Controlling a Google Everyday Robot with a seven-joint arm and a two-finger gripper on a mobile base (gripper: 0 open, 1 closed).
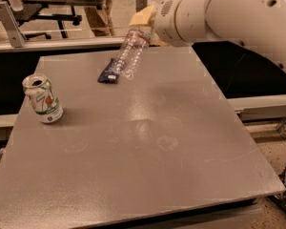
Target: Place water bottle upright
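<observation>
The water bottle [131, 53] is a clear ribbed plastic bottle with a red-and-white label band near its top. It hangs tilted in the air above the far part of the grey table [148, 161], its lower end pointing down-left. My gripper [145, 20] is shut on the bottle's upper end, at the top centre of the camera view. The white arm [229, 13] reaches in from the upper right. The bottle's cap is hidden by the gripper.
A white-green soda can [43, 99] stands upright at the table's left. A dark snack wrapper [109, 71] lies flat under the bottle's lower end. A rail and chairs stand behind the far edge.
</observation>
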